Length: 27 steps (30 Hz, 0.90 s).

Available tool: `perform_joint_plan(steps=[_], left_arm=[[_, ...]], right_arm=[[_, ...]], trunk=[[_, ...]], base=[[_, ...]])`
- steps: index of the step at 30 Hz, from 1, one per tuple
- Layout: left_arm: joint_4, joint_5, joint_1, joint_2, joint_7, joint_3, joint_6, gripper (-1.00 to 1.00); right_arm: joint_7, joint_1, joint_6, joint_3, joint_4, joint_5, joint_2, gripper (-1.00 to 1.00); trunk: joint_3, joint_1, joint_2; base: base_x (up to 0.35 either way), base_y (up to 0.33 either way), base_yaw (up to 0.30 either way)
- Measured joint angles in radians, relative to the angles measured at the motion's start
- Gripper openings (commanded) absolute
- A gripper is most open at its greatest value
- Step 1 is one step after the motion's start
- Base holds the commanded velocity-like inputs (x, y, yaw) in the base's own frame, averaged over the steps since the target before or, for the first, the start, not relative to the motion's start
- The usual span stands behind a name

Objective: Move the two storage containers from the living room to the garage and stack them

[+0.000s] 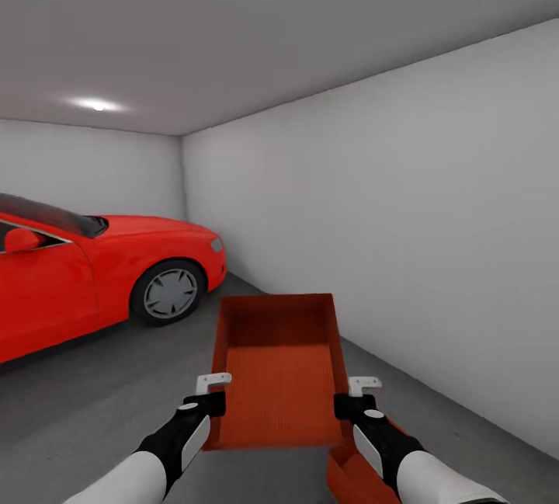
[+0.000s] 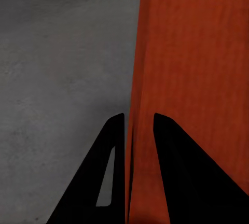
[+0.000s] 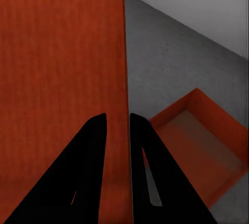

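In the garage, I hold one orange-red storage container (image 1: 281,380) in the air in front of me, open side up, its ribbed inside showing. My left gripper (image 1: 220,397) is shut on its left wall, near the closest corner. My right gripper (image 1: 347,401) is shut on its right wall. In the left wrist view the black fingers (image 2: 116,146) straddle the container's wall (image 2: 192,68). The right wrist view shows that gripper (image 3: 118,123) pinching the wall (image 3: 57,53). The other container (image 3: 199,141) lies on the dark grey floor (image 3: 176,63) below my right arm, and a corner of it (image 1: 345,477) shows in the head view.
A red car (image 1: 85,271) stands at the left, its front wheel (image 1: 167,292) a short way ahead. A plain white wall (image 1: 419,224) runs along the right. Bare grey floor (image 1: 101,395) lies between the car and the wall.
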Motion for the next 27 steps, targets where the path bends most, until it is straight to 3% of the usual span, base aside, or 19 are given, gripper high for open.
perform_joint_plan(steps=[27], left_arm=[[-0.002, 0.0, 0.0, 0.0, 0.0, -0.001, -0.002, -1.0]], right_arm=[[-0.001, 0.0, -0.004, -0.001, 0.001, 0.0, 0.001, -1.0]], trunk=[[-0.02, 0.0, 0.0]], base=[[0.0, 0.0, -0.275]])
